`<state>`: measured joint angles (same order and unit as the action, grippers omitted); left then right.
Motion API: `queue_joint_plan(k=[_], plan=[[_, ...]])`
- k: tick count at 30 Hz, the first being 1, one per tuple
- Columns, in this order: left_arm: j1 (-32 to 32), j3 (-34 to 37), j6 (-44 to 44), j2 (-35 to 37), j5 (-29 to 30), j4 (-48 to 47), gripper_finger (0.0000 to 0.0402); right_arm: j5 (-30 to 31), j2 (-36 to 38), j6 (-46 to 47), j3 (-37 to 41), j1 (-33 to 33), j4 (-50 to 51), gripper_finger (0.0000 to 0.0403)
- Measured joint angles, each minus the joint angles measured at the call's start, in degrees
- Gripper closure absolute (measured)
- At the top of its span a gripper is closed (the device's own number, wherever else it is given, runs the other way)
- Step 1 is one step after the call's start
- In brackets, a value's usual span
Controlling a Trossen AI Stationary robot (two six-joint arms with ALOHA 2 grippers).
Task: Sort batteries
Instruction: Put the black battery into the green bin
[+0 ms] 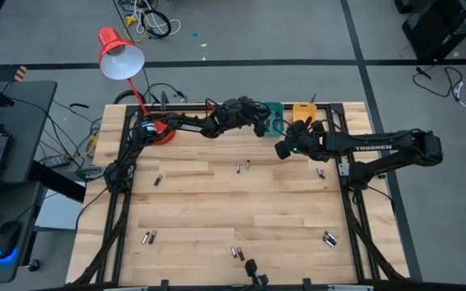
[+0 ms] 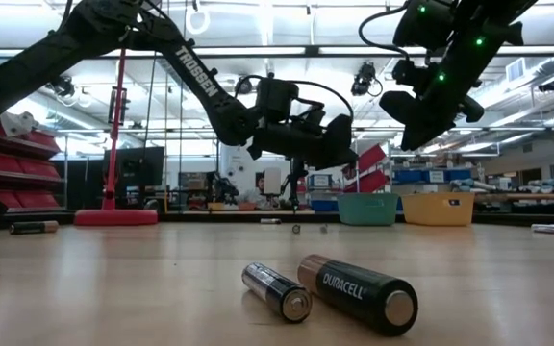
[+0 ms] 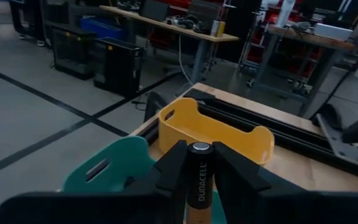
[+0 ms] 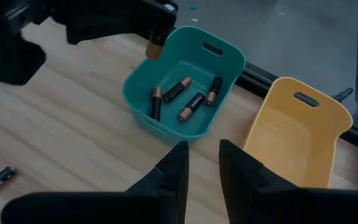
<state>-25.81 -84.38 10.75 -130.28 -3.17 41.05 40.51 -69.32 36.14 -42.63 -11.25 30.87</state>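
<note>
The left gripper holds a Duracell battery upright between its fingers, poised over the rim of the teal bin; the right wrist view shows the cell's coppery end hanging just above the bin's near wall. The right gripper hovers beside the teal bin, its fingers narrowly apart with nothing between them, looking down on both bins.

Four batteries already lie inside the teal bin. The yellow bin, touching or just beside the teal one, looks empty. So the sort seems well begun but not half done: loose cells remain scattered across the table, a pair near the teal bin, one farther toward the red lamp, two under the right arm, and several along the table edge farthest from the teal bin.

Both bins sit hard against the table's back edge and the dark frame rail, so a cell dropped short could roll off the back. The two arms crowd close together over the teal bin; the open wood away from it leaves ample room.
</note>
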Motion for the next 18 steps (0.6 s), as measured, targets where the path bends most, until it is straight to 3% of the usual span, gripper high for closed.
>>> queue_joint_plan(k=[11,18], plan=[[-0.06,0.0,3.19,0.0,-1.53,0.77,0.0285,-0.01,0.0,0.37,0.0,0.0,-0.5,0.0327],[-0.1,-0.57,7.67,0.16,-10.18,-0.42,0.0239,-0.02,-0.02,0.3,0.0,0.0,-1.05,0.0326]])
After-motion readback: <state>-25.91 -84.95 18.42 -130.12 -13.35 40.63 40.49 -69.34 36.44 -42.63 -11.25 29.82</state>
